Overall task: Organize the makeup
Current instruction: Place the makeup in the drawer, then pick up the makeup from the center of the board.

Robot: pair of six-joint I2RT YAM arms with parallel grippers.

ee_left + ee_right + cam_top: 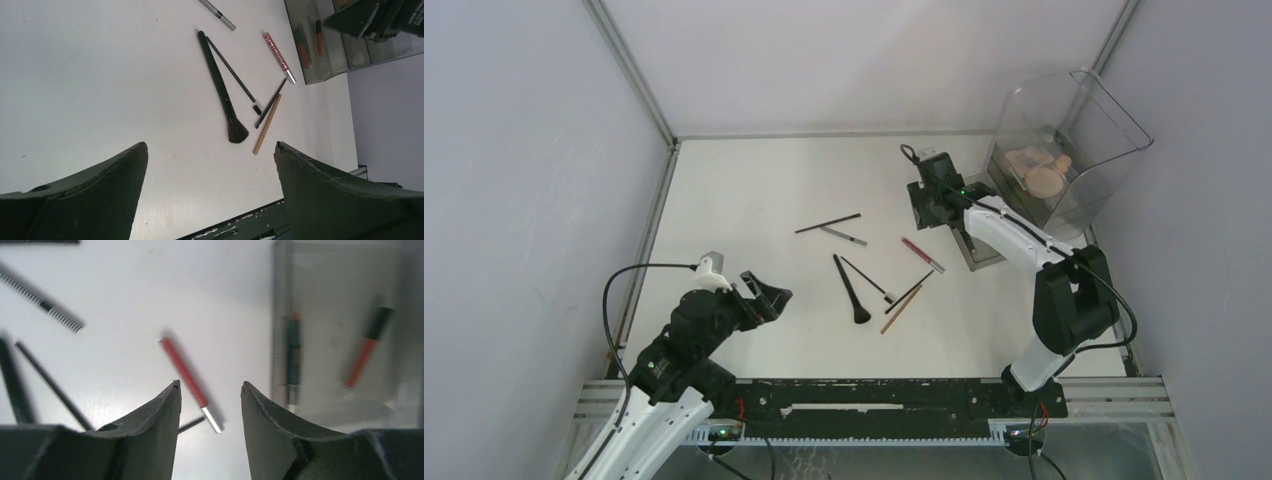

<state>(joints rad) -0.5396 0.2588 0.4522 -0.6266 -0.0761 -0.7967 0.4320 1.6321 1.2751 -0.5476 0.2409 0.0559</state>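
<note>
White table, grey walls — loose brushes mid-table; left hand wide, right hand parted, both empty

Lab cell, white panel walls

White matte tabletop under right pincer; pale grey wall panels beyond, both sides; aluminium corner posts; soft even light.

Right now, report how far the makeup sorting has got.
Done: a red stick and a dark pencil lie in the low tray; beige round pieces sit in the tall clear bin. In hand: nothing, both the right gripper and the left gripper are open and empty. Left: seven pieces on the table, including the powder brush, red lip gloss tube, tan pencil and striped pencil.
</note>
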